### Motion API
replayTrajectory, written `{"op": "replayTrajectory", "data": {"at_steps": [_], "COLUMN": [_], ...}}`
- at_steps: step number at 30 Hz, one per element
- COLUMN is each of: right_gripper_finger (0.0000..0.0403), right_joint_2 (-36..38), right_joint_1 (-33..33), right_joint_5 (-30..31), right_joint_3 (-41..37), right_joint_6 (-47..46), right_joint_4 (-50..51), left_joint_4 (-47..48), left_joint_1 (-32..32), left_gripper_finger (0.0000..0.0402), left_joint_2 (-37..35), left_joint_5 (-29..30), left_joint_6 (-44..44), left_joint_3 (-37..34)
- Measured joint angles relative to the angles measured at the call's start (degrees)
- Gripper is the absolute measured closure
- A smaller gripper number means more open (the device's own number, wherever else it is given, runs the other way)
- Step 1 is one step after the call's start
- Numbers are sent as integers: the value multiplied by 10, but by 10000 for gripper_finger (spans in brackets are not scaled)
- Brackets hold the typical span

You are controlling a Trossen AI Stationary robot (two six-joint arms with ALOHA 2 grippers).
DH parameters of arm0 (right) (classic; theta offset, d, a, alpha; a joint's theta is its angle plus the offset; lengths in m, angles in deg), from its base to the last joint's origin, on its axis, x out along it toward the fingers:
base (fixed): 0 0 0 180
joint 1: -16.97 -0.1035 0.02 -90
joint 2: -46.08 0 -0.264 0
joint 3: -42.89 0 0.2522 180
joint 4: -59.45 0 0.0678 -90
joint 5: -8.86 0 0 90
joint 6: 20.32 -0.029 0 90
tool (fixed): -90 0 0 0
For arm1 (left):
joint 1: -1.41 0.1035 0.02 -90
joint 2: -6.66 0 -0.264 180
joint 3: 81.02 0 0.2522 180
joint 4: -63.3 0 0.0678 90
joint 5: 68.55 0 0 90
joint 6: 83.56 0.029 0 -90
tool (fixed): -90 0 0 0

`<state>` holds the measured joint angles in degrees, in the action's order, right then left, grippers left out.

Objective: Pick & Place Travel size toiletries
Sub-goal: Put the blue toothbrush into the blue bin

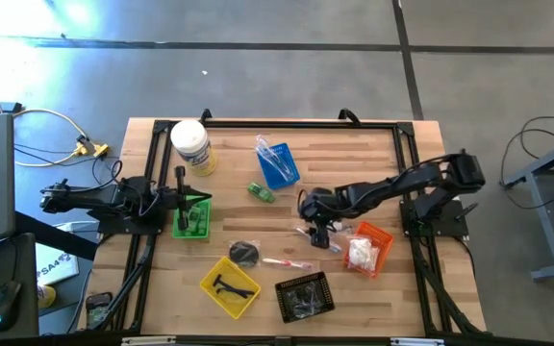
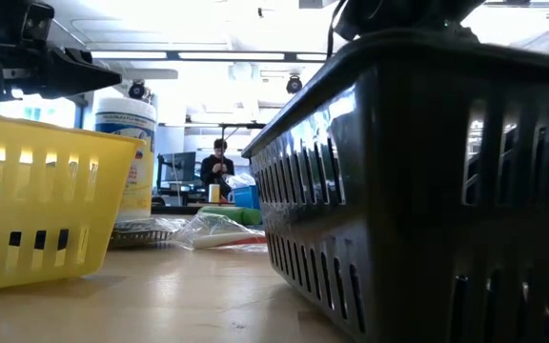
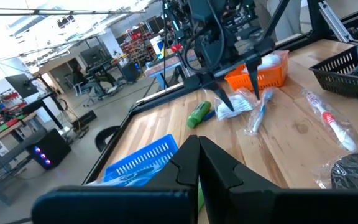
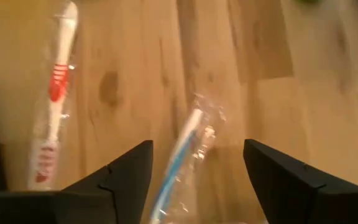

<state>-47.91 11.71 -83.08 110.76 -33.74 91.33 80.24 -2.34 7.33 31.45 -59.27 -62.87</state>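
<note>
A blue toothbrush in a clear wrapper (image 4: 185, 155) lies flat on the wooden table near its middle, also seen from the left wrist (image 3: 260, 115). My right gripper (image 4: 197, 146) hangs open over it, slanting down, one finger on either side and apart from it (image 1: 317, 231). A red toothbrush in its wrapper (image 4: 55, 118) lies beside it, toward the near edge (image 1: 287, 261). A small green bottle (image 1: 261, 191) lies farther back. My left gripper (image 3: 197, 158) is shut and level at the table's left, above the green tray (image 1: 192, 219).
An orange tray (image 1: 368, 248) with white sachets stands right of my right gripper. A blue tray (image 1: 277, 163) and a white tub (image 1: 192, 146) stand at the back. A yellow tray (image 1: 229, 285) and a black tray (image 1: 304, 295) stand near the front edge. A dark round wrapped item (image 1: 245, 252) lies just behind the yellow one.
</note>
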Motion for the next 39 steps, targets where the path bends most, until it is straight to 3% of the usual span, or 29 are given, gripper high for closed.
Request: {"op": "replayTrajectory", "data": {"at_steps": [11, 23, 27, 35, 39], "right_gripper_finger": [159, 173, 216, 373, 381], "right_joint_2": [-49, -102, -103, -100, -80], "right_joint_1": [-17, -46, -53, -60, -55], "right_joint_5": [-29, 23, 53, 77, 74], "right_joint_3": [0, 2, 1, -2, -2], "right_joint_6": [-53, -59, -49, -15, -9], "right_joint_4": [-22, -28, -34, -93, -129], "left_joint_4": [0, -2, -2, -2, -2], "left_joint_1": [0, 0, 0, 0, 0], "left_gripper_finger": [401, 401, 401, 401, 401], "left_joint_2": [0, 0, 0, 0, 0], "left_joint_5": [0, -1, -2, -2, -2], "left_joint_6": [14, 14, 14, 10, 8], "left_joint_3": [0, 1, 1, 1, 1]}}
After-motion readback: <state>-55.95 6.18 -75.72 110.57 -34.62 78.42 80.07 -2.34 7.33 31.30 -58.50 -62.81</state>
